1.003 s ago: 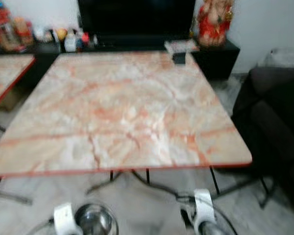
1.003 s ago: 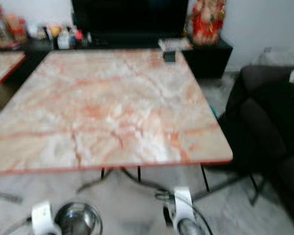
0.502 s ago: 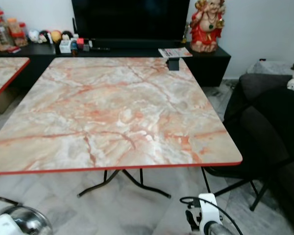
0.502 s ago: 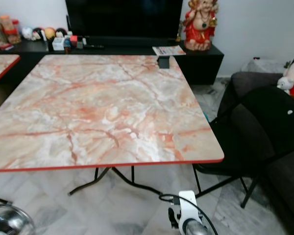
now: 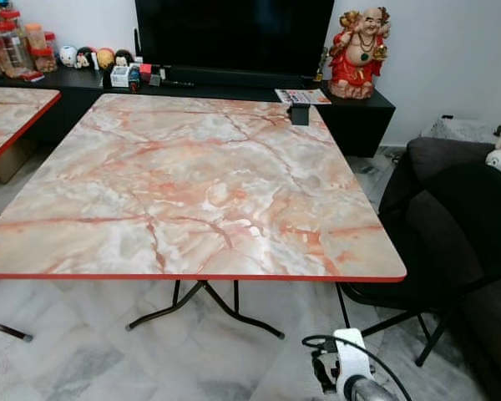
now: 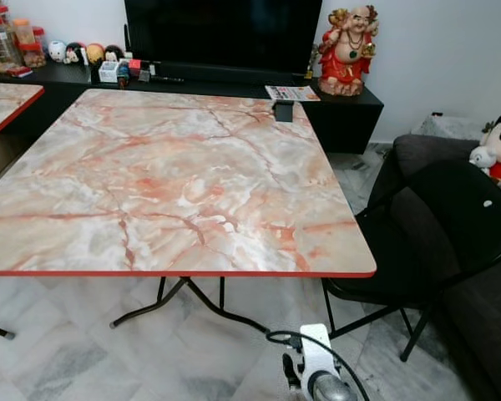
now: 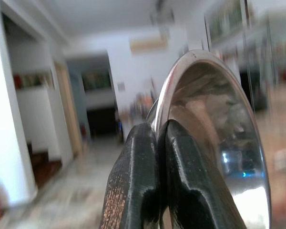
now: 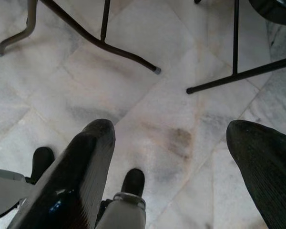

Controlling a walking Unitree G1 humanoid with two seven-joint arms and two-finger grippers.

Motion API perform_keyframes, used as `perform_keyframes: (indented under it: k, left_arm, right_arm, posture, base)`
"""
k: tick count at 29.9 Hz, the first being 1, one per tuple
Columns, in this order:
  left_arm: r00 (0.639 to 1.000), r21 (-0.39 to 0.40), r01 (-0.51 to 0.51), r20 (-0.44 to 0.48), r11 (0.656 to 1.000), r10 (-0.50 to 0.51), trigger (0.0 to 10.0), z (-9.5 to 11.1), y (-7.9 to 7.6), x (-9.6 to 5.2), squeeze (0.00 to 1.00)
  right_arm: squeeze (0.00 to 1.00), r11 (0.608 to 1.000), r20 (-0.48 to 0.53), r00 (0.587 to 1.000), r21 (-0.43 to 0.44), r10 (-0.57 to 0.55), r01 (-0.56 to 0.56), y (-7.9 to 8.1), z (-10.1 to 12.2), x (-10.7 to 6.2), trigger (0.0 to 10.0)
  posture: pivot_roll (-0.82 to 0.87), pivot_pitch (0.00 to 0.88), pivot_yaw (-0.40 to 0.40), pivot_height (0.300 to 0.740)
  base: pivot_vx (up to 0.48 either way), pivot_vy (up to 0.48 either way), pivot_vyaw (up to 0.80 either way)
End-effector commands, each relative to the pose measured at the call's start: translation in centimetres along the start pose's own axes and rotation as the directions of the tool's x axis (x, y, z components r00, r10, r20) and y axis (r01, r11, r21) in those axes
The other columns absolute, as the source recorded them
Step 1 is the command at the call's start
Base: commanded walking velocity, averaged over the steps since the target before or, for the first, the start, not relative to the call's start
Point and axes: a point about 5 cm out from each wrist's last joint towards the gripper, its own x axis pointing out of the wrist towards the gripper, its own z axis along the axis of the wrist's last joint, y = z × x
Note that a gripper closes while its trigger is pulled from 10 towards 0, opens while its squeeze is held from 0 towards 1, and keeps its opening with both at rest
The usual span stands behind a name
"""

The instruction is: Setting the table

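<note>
My left gripper (image 7: 159, 136) is shut on the rim of a shiny steel bowl (image 7: 214, 129), which it holds up on edge, with a blurred room behind it. In front of me stands a square table (image 5: 192, 175) with a pink marble top and a red edge. A small dark block (image 5: 300, 114) sits at its far right edge. My right arm (image 5: 349, 372) hangs low in front of the table's near right corner. Its gripper (image 8: 169, 126) is open over the marble floor, with nothing between the fingers.
A black folding chair (image 5: 455, 221) stands close to the table's right side, before a dark sofa with a plush toy (image 6: 499, 149). A second marble table (image 5: 8, 109) is at the left. Behind is a black cabinet (image 5: 359, 109) with a television, jars and a red statue (image 5: 359, 42).
The steel bowl in my left gripper has swung leftwards from the bottom middle of the eye views past their bottom-left corner. The camera has shifted and the picture has sharpened.
</note>
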Motion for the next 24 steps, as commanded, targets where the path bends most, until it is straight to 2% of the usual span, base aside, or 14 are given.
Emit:
perform_keyframes:
  k: [1, 4, 5, 7, 8, 9, 10, 11, 12, 15, 16, 20, 21, 24]
  left_arm:
    - [0.983, -0.143, 0.136, 0.146, 0.98, -0.115, 10.0, 4.8, -2.6, 1.0, 0.0]
    - [0.931, -0.298, 0.359, 0.181, 0.885, -0.316, 10.0, 7.4, -6.2, -0.1, 0.0]
    - [0.89, -0.393, 0.456, 0.17, 0.799, -0.424, 10.0, 8.4, -8.0, -1.2, 0.0]
    - [0.764, -0.618, 0.568, 0.151, 0.543, -0.627, 10.0, 10.4, -11.2, -4.2, 0.0]
    - [0.764, -0.618, 0.568, 0.151, 0.543, -0.627, 10.0, 10.4, -11.2, -4.2, 0.0]
    - [0.669, -0.787, 0.516, 0.125, 0.337, -0.733, 10.0, 11.8, -13.2, -7.0, 0.0]
    - [0.627, -0.825, 0.49, 0.109, 0.281, -0.771, 10.0, 12.2, -14.0, -8.3, 0.0]
    - [0.627, -0.825, 0.49, 0.109, 0.281, -0.771, 10.0, 12.2, -14.0, -8.3, 0.0]
    - [0.524, -0.857, 0.48, 0.109, 0.187, -0.845, 10.0, 13.0, -15.3, -11.4, 0.0]
    - [0.45, -0.869, 0.476, 0.109, 0.135, -0.886, 10.0, 13.6, -15.9, -13.7, 0.0]
    - [0.378, -0.904, 0.417, 0.083, 0.09, -0.922, 10.0, 13.8, -16.4, -15.8, 0.0]
    - [0.281, -0.931, 0.36, 0.045, 0.061, -0.959, 10.0, 13.9, -17.2, -18.3, 0.0]
    - [0.216, -0.954, 0.3, 0.046, 0.021, -0.975, 10.0, 13.9, -17.7, -19.5, 0.0]
    - [0.186, -0.966, 0.256, 0.023, 0.025, -0.982, 10.0, 14.0, -18.0, -20.2, 0.0]
  right_arm:
    - [0.0, 1.0, 0.004, 1.0, -0.004, 0.0, 0.0, 0.0, 0.3, 0.1, 10.0]
    - [0.0, 1.0, 0.003, 1.0, 0.002, 0.0, 0.0, 0.2, 0.2, 0.1, 10.0]
    - [0.0, 1.0, 0.004, 1.0, 0.01, -0.002, 0.002, 0.2, 0.2, 0.1, 10.0]
    - [0.0, 1.0, 0.008, 1.0, 0.028, -0.006, 0.006, 0.3, 0.1, 0.1, 10.0]
    - [0.0, 1.0, 0.008, 1.0, 0.028, -0.006, 0.006, 0.3, 0.1, 0.1, 10.0]
    - [0.0, 0.999, 0.01, 1.0, 0.043, -0.013, 0.012, 0.3, 0.1, 0.1, 10.0]
    - [0.0, 0.999, 0.011, 1.0, 0.047, -0.015, 0.014, 0.3, 0.1, 0.0, 10.0]
    - [0.0, 0.999, 0.011, 1.0, 0.047, -0.015, 0.014, 0.3, 0.1, 0.0, 10.0]
    - [0.0, 0.999, 0.011, 1.0, 0.052, -0.017, 0.017, 0.3, 0.0, 0.0, 10.0]
    - [0.0, 0.998, 0.012, 1.0, 0.058, -0.024, 0.023, 0.3, -0.1, 0.0, 10.0]
    - [0.0, 0.997, 0.016, 0.999, 0.068, -0.031, 0.03, 0.3, -0.1, 0.0, 10.0]
    - [0.0, 0.997, 0.018, 0.999, 0.076, -0.035, 0.033, 0.2, -0.2, 0.0, 10.0]
    - [0.0, 0.997, 0.016, 0.999, 0.077, -0.033, 0.032, 0.3, -0.2, 0.0, 10.0]
    - [0.0, 0.996, 0.016, 0.999, 0.079, -0.031, 0.03, 0.4, -0.2, 0.0, 10.0]
  posture:
    - [0.06, 0.0, -0.053, 0.731]
    - [0.06, 0.0, -0.045, 0.731]
    - [0.05, 0.0, -0.039, 0.731]
    - [0.04, 0.0, -0.027, 0.731]
    - [0.04, 0.0, -0.027, 0.731]
    - [0.03, 0.0, -0.018, 0.731]
    - [0.03, 0.0, -0.015, 0.731]
    - [0.03, 0.0, -0.015, 0.731]
    - [0.02, 0.0, -0.004, 0.731]
    - [0.01, 0.0, 0.007, 0.731]
    - [0.0, 0.0, 0.014, 0.731]
    - [0.0, 0.0, 0.02, 0.731]
    - [-0.01, 0.0, 0.023, 0.731]
    - [-0.01, 0.0, 0.028, 0.731]
  base:
    - [0.0, 0.0, 0.0]
    - [0.0, 0.0, 0.0]
    - [0.0, 0.0, 0.0]
    - [0.0, 0.0, 0.0]
    - [0.0, 0.0, 0.0]
    - [0.0, 0.0, 0.0]
    - [0.0, 0.0, 0.0]
    - [0.0, 0.0, 0.0]
    - [0.0, 0.0, 0.0]
    - [0.0, 0.0, 0.0]
    - [0.0, 0.0, 0.0]
    - [0.0, 0.0, 0.0]
    - [0.0, 0.0, 0.0]
    - [0.0, 0.0, 0.0]
